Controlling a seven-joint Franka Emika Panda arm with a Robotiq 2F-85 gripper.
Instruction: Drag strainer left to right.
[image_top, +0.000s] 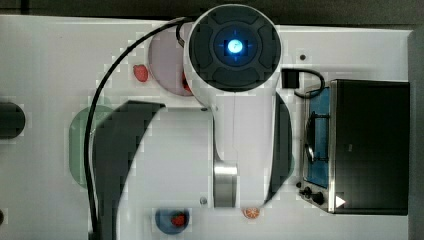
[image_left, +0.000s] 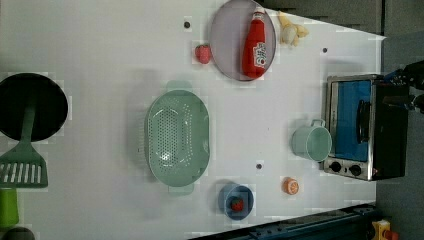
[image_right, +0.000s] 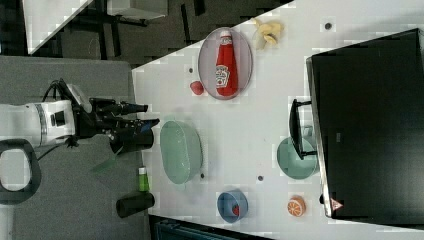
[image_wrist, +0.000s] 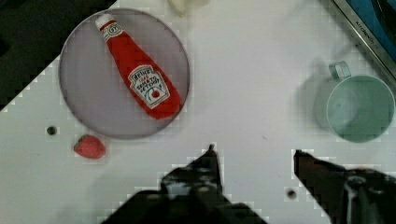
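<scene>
The pale mint-green strainer (image_left: 176, 137) sits upright on the white table, holes in its centre, to the left view's left of the mug. In the top view a part of the strainer (image_top: 79, 145) shows at the left, half hidden by the arm. It appears again in the right view as the strainer (image_right: 181, 151). My gripper (image_wrist: 254, 156) hangs high over the table and is open, nothing between its dark fingers (image_wrist: 209, 161). The right view has the gripper (image_right: 150, 115) raised, apart from the strainer.
A grey-lilac plate (image_left: 225, 47) carries a ketchup bottle (image_left: 255, 45), with a strawberry (image_left: 202, 53) beside it. A teal mug (image_left: 312, 142) stands by the toaster oven (image_left: 365, 127). A blue bowl (image_left: 236, 201), an orange (image_left: 290, 186), a black pan (image_left: 30, 105) and a green spatula (image_left: 22, 165) lie around.
</scene>
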